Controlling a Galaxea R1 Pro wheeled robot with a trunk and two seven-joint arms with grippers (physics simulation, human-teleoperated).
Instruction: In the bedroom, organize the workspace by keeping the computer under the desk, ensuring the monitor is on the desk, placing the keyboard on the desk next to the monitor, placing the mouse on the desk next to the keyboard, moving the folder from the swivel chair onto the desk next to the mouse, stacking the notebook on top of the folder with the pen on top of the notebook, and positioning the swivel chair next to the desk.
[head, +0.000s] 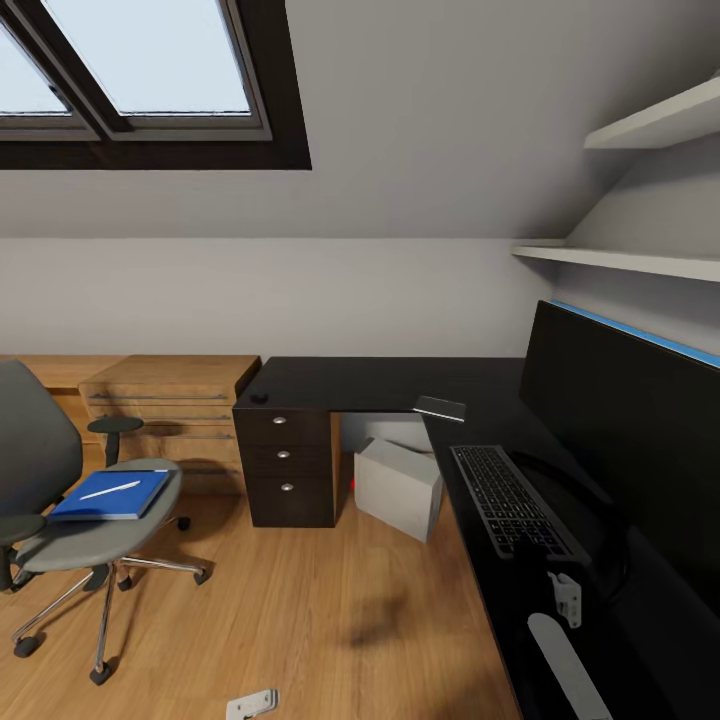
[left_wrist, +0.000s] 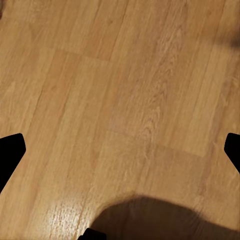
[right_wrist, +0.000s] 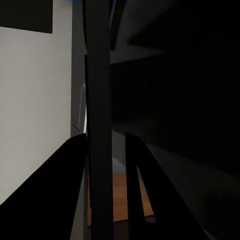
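The glossy black desk (head: 380, 383) bears the wide black monitor (head: 630, 440) on its right wing, and the dark keyboard (head: 505, 495) lies in front of the screen. My right gripper (head: 532, 558) is at the keyboard's near end. In the right wrist view its fingers (right_wrist: 137, 190) sit close on either side of the keyboard's thin edge (right_wrist: 99, 110). The dark grey notebook (head: 440, 407) lies at the desk's inner corner and the small black mouse (head: 259, 397) near its left end. Under the desk stands the pale computer (head: 398, 488). The swivel chair (head: 30, 445) holds the blue folder (head: 85, 507) with the pen (head: 110, 490) on it. My left gripper (left_wrist: 125, 145) hangs open over the floor.
A light wooden drawer unit (head: 170, 400) stands against the wall behind the chair. The desk's black drawers (head: 285, 460) have round knobs. White shelves (head: 640, 262) run above the monitor, and a skylight (head: 150, 70) sits in the sloped ceiling. Wooden floor (head: 330, 610) lies between chair and desk.
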